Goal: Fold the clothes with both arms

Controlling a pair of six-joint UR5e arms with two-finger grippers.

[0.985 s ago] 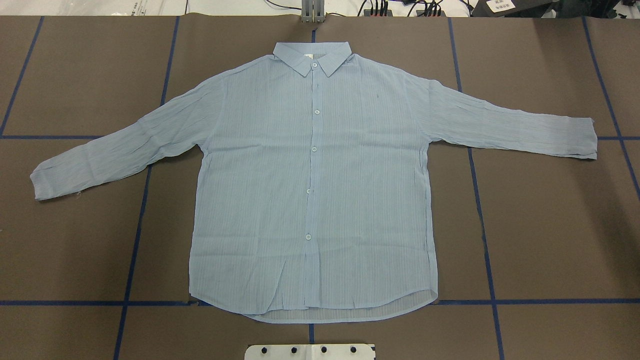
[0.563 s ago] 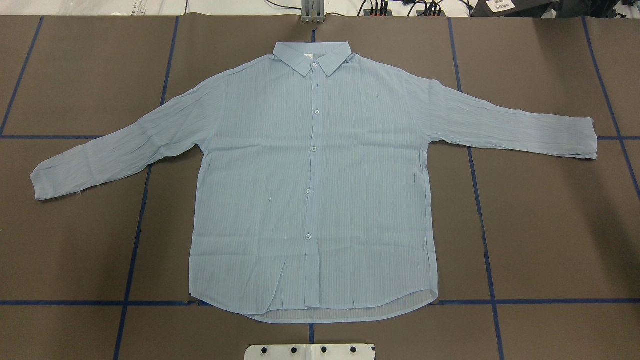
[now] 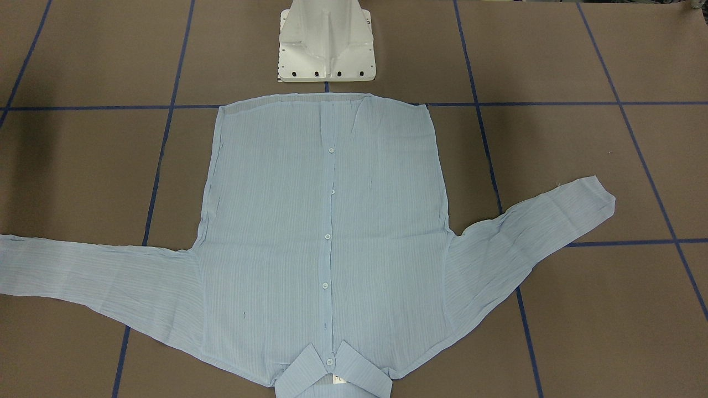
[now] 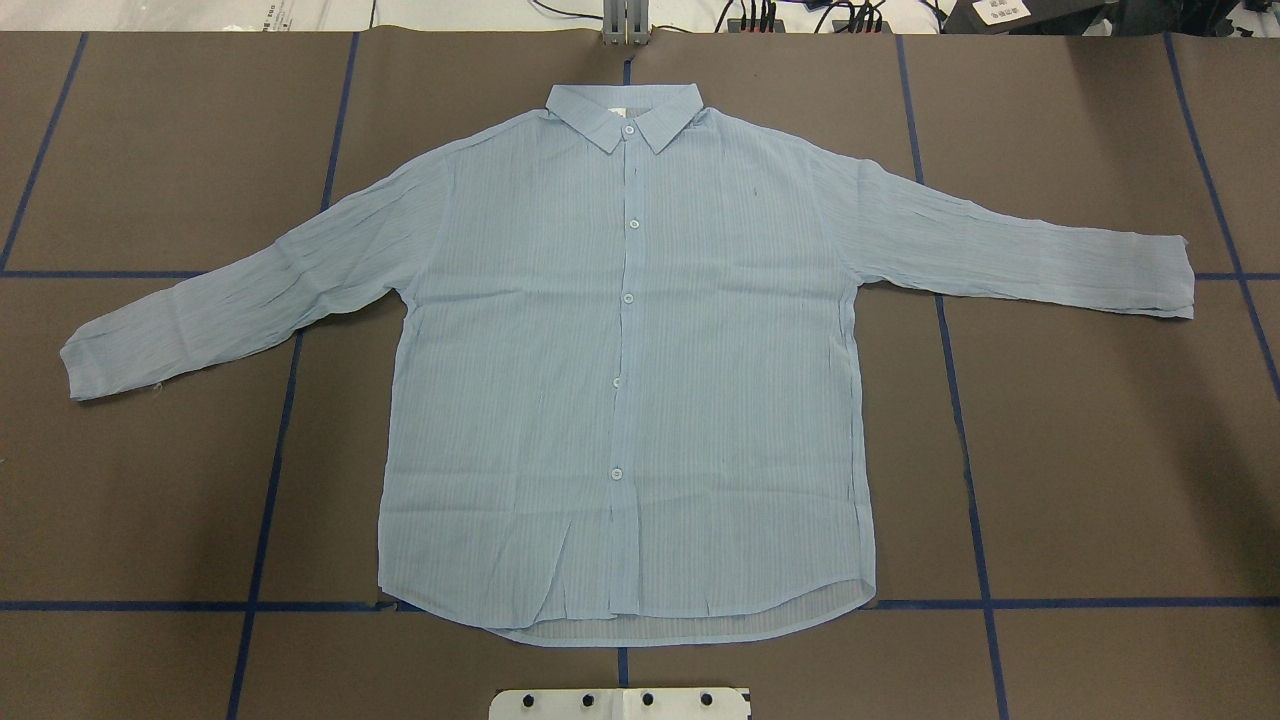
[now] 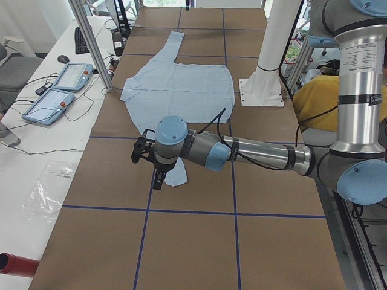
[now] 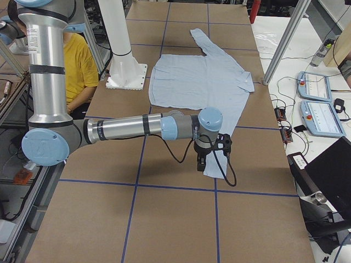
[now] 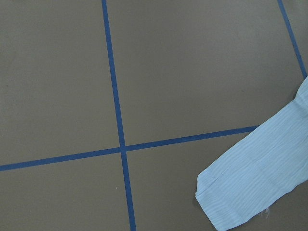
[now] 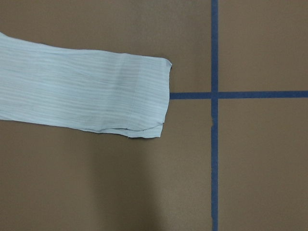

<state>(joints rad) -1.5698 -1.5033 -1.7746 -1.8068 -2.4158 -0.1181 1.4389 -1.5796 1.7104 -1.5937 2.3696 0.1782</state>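
The shirt lies flat and buttoned, front up, in the middle of the table. Its collar is at the far side, its hem is near the robot, and its sleeves spread left and right. It looks thin, light and limp, so it should lift easily but sag, crease and perhaps slip from a shallow pinch. The best holds seem to be the left cuff and the right cuff, where the cloth is doubled. The left arm and the right arm hang above those cuffs. I cannot tell whether their jaws are spread or closed.
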